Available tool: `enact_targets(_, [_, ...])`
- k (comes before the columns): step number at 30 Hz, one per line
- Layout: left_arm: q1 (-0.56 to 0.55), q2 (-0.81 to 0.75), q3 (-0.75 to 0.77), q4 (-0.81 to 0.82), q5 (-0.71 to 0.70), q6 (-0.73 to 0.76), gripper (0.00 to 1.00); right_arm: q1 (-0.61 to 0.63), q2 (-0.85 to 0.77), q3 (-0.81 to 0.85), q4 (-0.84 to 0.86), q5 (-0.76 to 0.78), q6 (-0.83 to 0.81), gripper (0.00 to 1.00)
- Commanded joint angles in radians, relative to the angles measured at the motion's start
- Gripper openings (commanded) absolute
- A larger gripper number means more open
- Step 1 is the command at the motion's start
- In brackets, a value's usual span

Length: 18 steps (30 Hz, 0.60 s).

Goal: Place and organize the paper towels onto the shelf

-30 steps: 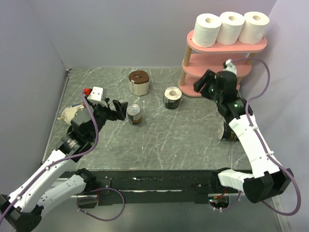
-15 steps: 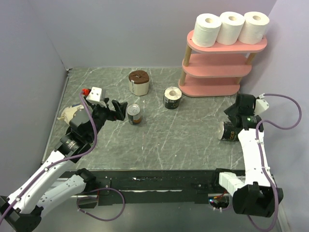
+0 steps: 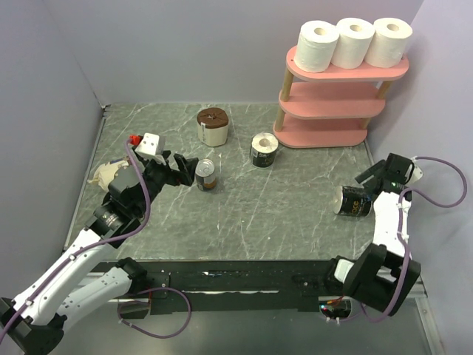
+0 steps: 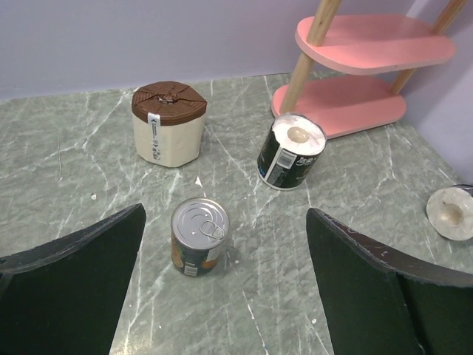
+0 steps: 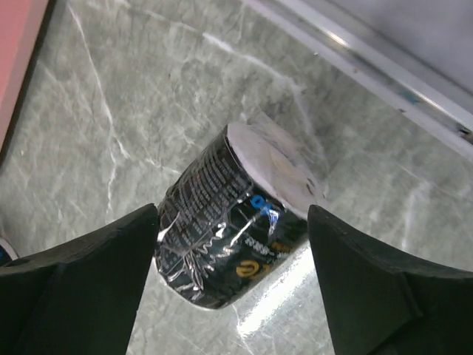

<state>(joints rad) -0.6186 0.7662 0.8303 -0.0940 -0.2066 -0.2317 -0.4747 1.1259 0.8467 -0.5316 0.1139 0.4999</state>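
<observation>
The black-wrapped roll [image 5: 214, 237] lies on its side on the table [image 3: 281, 214], right of centre and nearer than the shelf [image 3: 344, 109]. Judged light, soft and slick in its glossy film; grip across the curved sides at mid-length. The right hand [image 5: 233, 214] is spread wide over it, holding nothing, apparently not touching.
</observation>
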Motion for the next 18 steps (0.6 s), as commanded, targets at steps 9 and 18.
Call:
enact_targets(9, [-0.003, 0.022, 0.010, 0.022, -0.005, -0.011, 0.96, -0.084, 0.072, -0.083, 0.192, -0.429, -0.112, 0.88])
enact_targets(18, [-0.004, 0.013, 0.012, 0.020, -0.016, -0.004, 0.96, 0.120, 0.069, -0.152, 0.268, -0.487, -0.057, 0.85])
